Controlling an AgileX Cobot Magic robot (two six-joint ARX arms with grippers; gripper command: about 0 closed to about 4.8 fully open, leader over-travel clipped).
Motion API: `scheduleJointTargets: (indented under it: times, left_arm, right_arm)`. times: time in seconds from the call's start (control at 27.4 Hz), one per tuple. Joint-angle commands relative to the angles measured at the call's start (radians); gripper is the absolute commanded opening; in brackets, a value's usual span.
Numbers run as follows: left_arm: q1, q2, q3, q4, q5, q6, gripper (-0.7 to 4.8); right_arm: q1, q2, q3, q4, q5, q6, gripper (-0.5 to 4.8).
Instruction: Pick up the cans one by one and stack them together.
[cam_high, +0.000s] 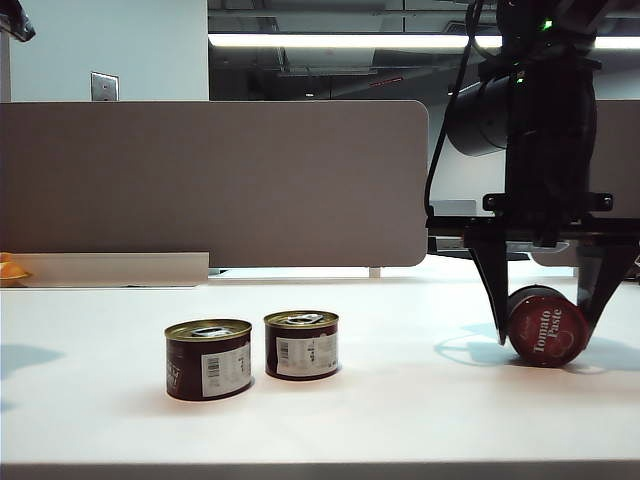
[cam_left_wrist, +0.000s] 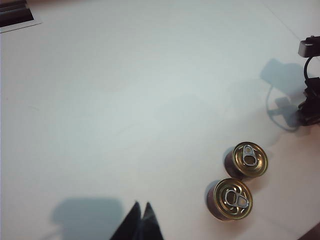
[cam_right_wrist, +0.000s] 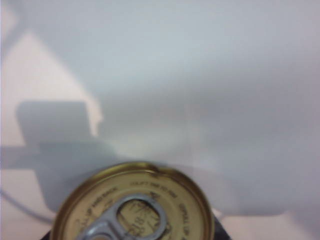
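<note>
Only the exterior view shows the right gripper (cam_high: 545, 325) at right, fingers pinching the "Tomato Paste" can (cam_high: 546, 329). Two upright cans (cam_high: 208, 358) (cam_high: 301, 344) sit lower-centre. The left gripper (cam_left_wrist: 140, 218) is pressed together, holding nothing.

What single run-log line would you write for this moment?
left gripper: shut, idle, empty | right gripper: straddling third can | other two cans: upright, unstacked

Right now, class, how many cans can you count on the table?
3: two cans upright side by side, left can and middle can; third can between the right gripper fingers. None seems hidden.
</note>
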Motion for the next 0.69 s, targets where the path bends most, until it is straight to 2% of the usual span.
scheduleJointTargets:
  times: [0.04, 0.15, 0.55, 0.69]
  left_arm:
    - [0.002, -0.002, 0.003, 0.014, -0.037, 0.005, -0.06]
    - [0.002, -0.002, 0.003, 0.014, -0.037, 0.005, -0.06]
    - [0.001, -0.002, 0.005, 0.02, -0.036, -0.003, -0.06]
    - [0.001, -0.002, 0.005, 0.031, -0.036, -0.007, -0.06]
  right_arm:
    - [0.002, -0.011, 0.003, 0.037, 0.001, -0.069, 1.01]
    - [0.003, -0.031, 0.003, 0.074, 0.002, -0.128, 1.01]
    - [0.003, -0.157, 0.002, 0.364, 0.0, -0.319, 1.02]
    - [0.004, -0.159, 0.002, 0.429, -0.08, -0.418, 1.03]
